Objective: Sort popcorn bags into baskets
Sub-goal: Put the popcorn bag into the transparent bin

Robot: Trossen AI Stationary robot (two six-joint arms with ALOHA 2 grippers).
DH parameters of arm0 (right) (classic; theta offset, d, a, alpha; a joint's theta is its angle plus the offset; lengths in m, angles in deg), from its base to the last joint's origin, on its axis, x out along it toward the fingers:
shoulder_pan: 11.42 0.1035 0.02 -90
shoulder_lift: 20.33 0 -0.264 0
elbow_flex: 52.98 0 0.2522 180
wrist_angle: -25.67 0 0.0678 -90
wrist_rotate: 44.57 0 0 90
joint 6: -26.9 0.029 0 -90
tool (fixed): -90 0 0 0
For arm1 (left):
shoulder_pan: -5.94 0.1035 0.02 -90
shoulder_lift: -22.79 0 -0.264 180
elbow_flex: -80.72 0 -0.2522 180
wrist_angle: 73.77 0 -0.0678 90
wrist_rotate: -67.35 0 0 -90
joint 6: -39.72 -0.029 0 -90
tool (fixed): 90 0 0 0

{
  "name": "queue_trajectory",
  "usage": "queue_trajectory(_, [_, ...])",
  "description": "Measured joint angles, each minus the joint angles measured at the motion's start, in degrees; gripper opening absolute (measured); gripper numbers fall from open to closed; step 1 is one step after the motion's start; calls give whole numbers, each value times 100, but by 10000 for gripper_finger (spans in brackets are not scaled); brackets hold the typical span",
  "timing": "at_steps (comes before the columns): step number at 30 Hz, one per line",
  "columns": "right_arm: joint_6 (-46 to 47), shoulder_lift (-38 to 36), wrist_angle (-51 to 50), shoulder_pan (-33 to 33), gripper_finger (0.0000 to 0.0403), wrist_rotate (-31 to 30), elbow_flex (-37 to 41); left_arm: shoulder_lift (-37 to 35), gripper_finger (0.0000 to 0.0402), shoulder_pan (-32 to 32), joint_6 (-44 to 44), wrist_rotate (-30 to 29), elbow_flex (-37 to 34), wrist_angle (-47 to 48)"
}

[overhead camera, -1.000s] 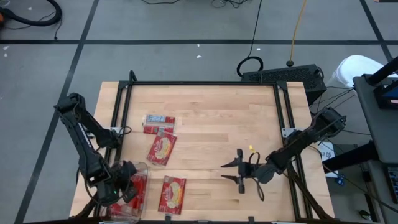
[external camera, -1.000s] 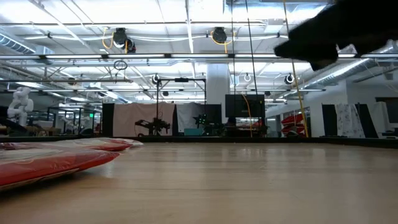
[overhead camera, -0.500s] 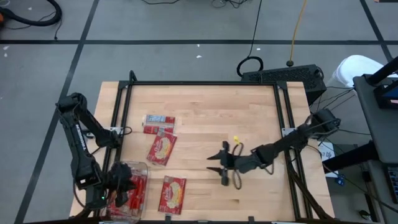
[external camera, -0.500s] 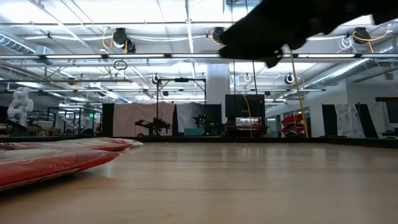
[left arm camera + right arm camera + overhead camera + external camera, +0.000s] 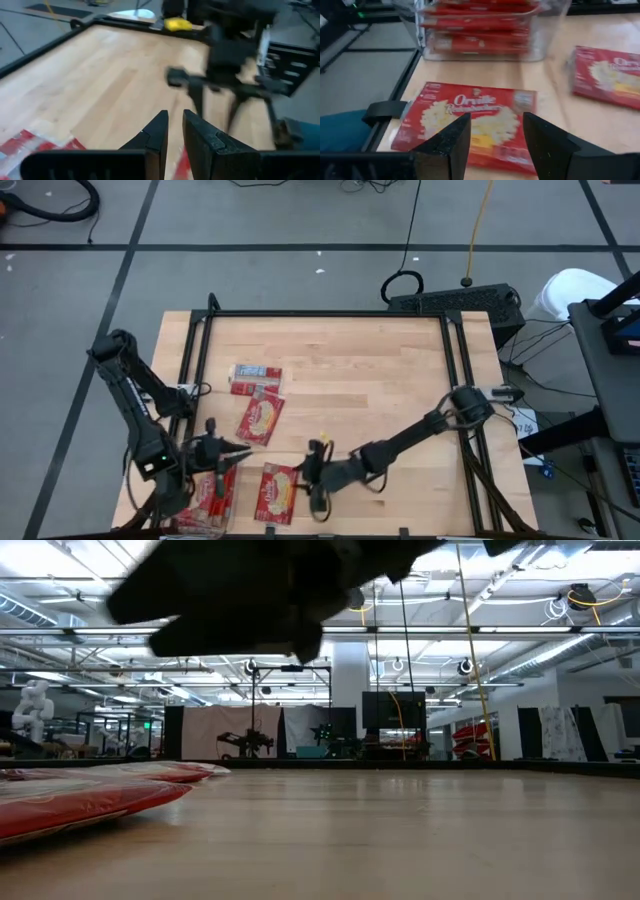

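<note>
Three red popcorn bags lie flat on the table in the high view: one label side up (image 5: 256, 378), one picture up (image 5: 260, 420), and one near the near edge (image 5: 278, 492). The see-through bin (image 5: 190, 520) at the near left corner holds several more. My right gripper (image 5: 312, 477) is open and hovers just over the near bag (image 5: 475, 120), one finger on each side of its picture. The bin (image 5: 540, 30) stands beyond it. My left gripper (image 5: 228, 452) is nearly shut, empty, and above the bin's far right side.
A black frame runs along the table's edges (image 5: 330, 314). Bare wood fills the table's middle and right (image 5: 380, 380). The right arm (image 5: 420, 430) reaches slanting across the near right part. In the low view, bags (image 5: 80, 795) lie at left and a blurred gripper (image 5: 250, 590) hangs overhead.
My right gripper has swept from the table's right part toward the left and near edge, ending over the near popcorn bag, still open. My left gripper has drawn out of the bin, moving right and a little toward the far edge. The bags on the table have stayed put.
</note>
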Motion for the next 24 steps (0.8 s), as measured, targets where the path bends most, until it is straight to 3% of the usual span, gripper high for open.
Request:
queue_trajectory(6, [-16,909,-221,292,194,-118,-1012,383,62,476,-627,179,0,-847])
queue_trajectory(11, [-145,1482,-209,341,236,-345,-1425,819,62,598,-1192,259,0,-1729])
queue_trajectory(18, [-56,1545,-520,176,310,-434,-1428,987,62,665,-1704,419,2,-2450])
queue_trajectory(24, [304,1434,-1456,-74,327,-449,-1443,987,62,641,-1752,441,2,-2475])
